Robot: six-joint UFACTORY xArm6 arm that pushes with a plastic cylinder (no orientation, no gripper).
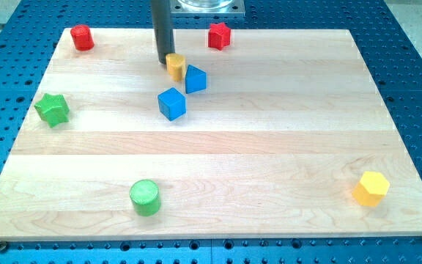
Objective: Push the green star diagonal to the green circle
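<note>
The green star lies near the board's left edge. The green circle, a short cylinder, stands near the view's bottom, left of centre, well below and right of the star. My tip is near the view's top, centre-left, just left of a small yellow block and close against it. The tip is far from both green blocks, up and to the right of the star.
Two blue blocks sit just below and right of the yellow block. A red cylinder is at the top left, a red star-like block at the top centre, a yellow hexagon at the bottom right. The wooden board lies on a blue perforated table.
</note>
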